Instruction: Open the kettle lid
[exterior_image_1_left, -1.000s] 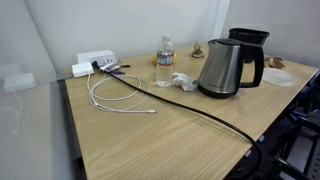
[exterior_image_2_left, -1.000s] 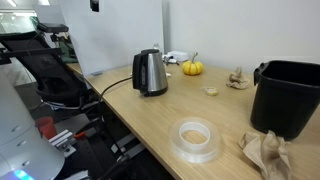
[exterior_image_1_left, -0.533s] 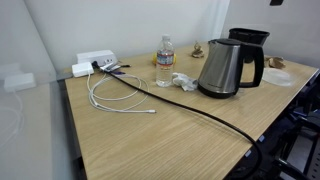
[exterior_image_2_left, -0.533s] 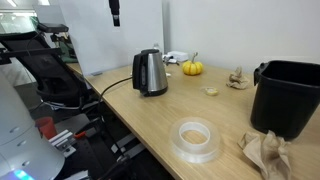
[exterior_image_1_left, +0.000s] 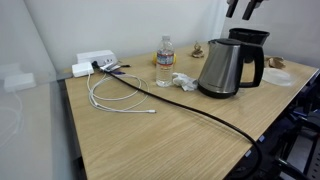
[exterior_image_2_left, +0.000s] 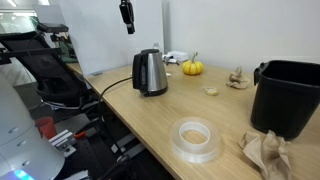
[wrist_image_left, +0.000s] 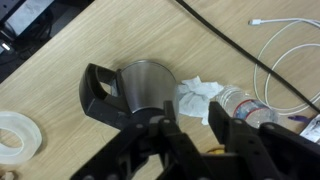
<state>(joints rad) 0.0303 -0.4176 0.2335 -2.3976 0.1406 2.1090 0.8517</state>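
Tool (exterior_image_1_left: 241, 9), fingers half closed and empty, hangs above the kettle (exterior_image_1_left: 226, 68), its lid (exterior_image_1_left: 224, 43) closed.

Water bottle (exterior_image_1_left: 164, 60): upright, just beside crumpled tissue (exterior_image_1_left: 183, 80).
White cable (exterior_image_1_left: 115, 98): looped loosely on table (exterior_image_1_left: 150, 145).
Tape roll (exterior_image_2_left: 196, 138): flat, near crumpled brown paper (exterior_image_2_left: 265, 152).
Black vessel (exterior_image_2_left: 288, 95): upright, beside that paper.
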